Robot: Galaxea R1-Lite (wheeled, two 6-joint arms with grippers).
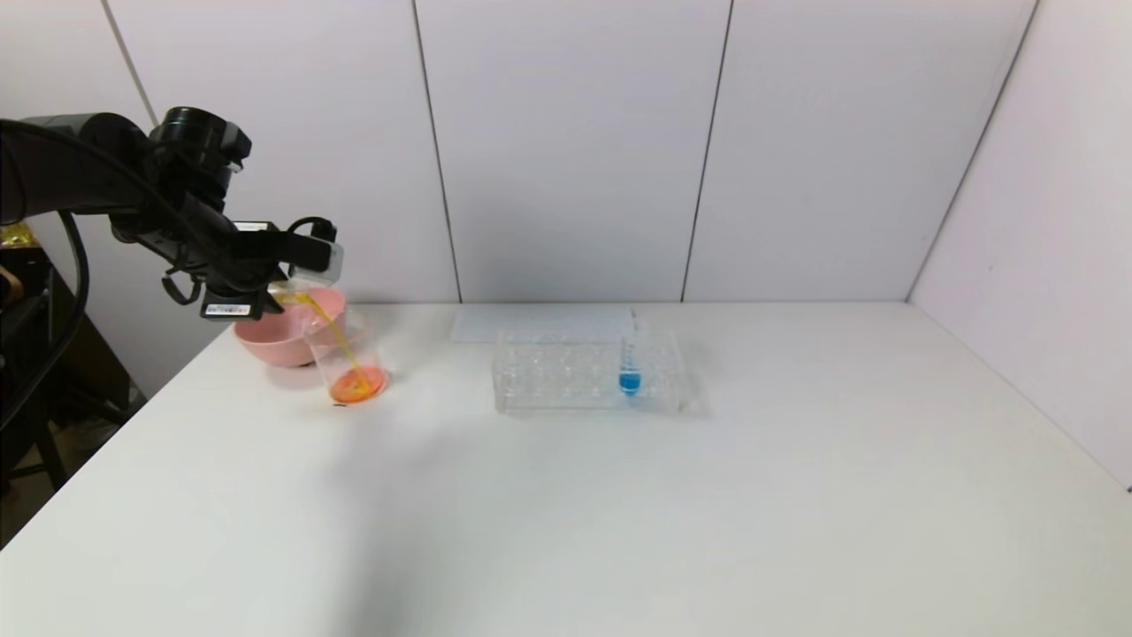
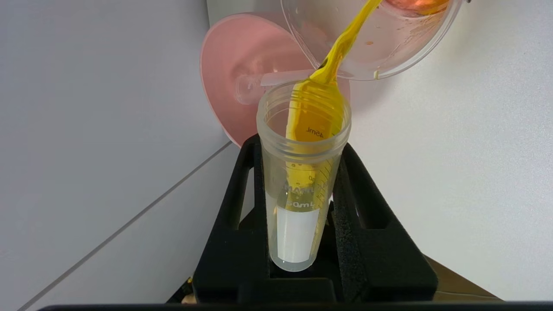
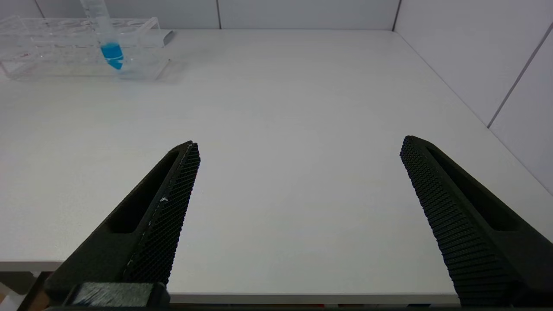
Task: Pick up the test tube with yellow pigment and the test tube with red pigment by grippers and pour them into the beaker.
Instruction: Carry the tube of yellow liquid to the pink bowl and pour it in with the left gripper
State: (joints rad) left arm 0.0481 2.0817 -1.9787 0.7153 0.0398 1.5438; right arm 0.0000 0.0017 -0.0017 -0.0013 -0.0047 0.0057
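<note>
On the white worktop (image 1: 619, 495) by the wall, my left end effector (image 2: 302, 203) pinches the yellow tube (image 2: 302, 172), tilted, pouring into the beaker (image 1: 345, 358) beside the pink bowl (image 1: 265, 341). A tube (image 2: 259, 84) lying in the bowl is perhaps the red one. My right end effector (image 3: 298, 181) hangs spread near the worktop's front edge.

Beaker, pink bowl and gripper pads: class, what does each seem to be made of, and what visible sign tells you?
Beaker: clear, glossy, probably plastic; the orange liquid shows through its wall. Pink bowl: opaque, smooth, likely plastic, with an even pink colour. Right gripper pads: matt black, seemingly rubber or foam, with a fine gridded texture. The left gripper pads look like coarse black foam.
</note>
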